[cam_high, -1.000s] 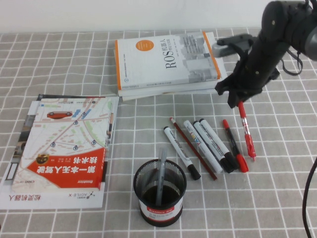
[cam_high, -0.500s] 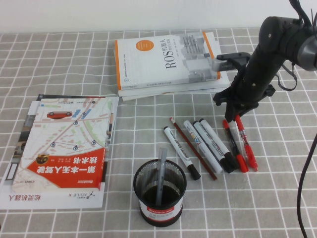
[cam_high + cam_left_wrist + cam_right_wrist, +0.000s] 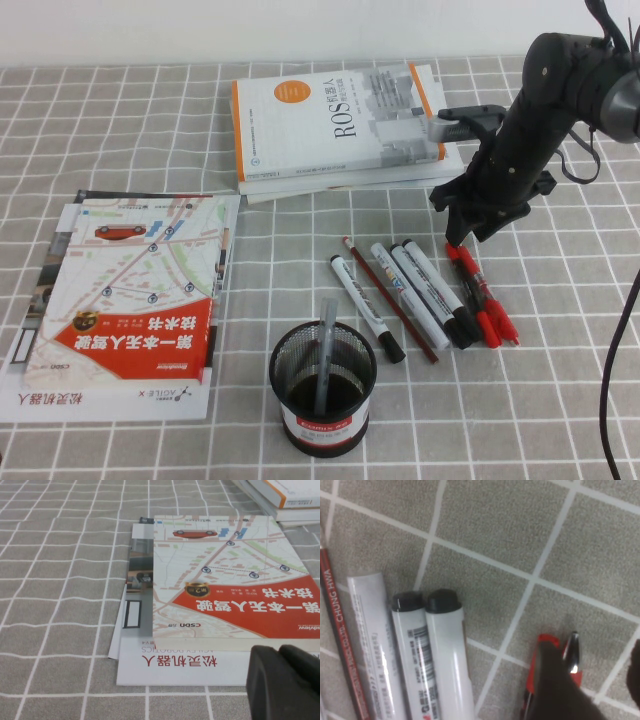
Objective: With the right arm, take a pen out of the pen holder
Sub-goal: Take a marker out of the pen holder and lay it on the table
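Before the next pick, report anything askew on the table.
Nothing spilled or damaged. The two red pens lie touching and slightly splayed under the open right gripper, looser than the markers beside them. The left gripper hangs by the book at left.

Right arm [image 3: 548, 110]: matte black, rounded link housings, a grey-faced box [image 3: 455, 101] mounted at the wrist, thin black cables [image 3: 598, 160] looping off its side. Right gripper [image 3: 468, 228]: black, angular, at the arm's lower end over the table's right half. Left gripper [image 3: 285, 682]: blunt matte black block, visible only at the edge of the left wrist view.
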Robot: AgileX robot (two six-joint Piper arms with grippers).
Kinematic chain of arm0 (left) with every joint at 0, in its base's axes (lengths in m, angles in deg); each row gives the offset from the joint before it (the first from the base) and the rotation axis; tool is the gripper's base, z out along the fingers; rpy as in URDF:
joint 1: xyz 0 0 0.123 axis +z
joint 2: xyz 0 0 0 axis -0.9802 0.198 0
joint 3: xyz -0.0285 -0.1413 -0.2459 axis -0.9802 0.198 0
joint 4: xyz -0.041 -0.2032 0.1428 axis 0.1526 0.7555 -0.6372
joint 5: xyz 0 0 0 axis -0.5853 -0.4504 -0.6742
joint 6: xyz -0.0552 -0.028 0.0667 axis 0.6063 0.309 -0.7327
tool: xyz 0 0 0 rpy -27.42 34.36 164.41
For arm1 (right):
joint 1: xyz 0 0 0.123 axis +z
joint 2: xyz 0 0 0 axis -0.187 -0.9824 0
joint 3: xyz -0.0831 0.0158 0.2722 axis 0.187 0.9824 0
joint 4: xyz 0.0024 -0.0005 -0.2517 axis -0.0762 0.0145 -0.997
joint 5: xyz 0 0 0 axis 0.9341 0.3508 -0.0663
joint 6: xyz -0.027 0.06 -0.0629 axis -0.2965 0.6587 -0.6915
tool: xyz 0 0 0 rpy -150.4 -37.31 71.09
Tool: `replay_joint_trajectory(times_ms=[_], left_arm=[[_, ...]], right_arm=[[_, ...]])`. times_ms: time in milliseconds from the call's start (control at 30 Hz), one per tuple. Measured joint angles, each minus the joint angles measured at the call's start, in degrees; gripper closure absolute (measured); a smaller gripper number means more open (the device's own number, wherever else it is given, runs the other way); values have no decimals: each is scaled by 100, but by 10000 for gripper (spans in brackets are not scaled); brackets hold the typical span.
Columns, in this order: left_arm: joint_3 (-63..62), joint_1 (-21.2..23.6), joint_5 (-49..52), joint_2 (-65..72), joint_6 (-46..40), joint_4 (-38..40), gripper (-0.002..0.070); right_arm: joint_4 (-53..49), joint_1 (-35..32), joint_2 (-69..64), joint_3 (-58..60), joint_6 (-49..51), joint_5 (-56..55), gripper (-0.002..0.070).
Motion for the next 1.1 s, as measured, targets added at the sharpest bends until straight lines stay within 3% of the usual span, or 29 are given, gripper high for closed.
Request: replay_joint_trajectory(times_ms=[267,567,767,1100], left_arm=[[0,0,0,0,0,0,678],[0,0,0,0,0,0,678],[0,0,0,0,0,0,678],[0,0,0,0,0,0,678]], right_arm=[[159,0,0,0,12,21,394],[269,0,368,-285,12,47,541],[240,0,1181,-345,67,69,644],[-134,174,3429,401,159,164,661]])
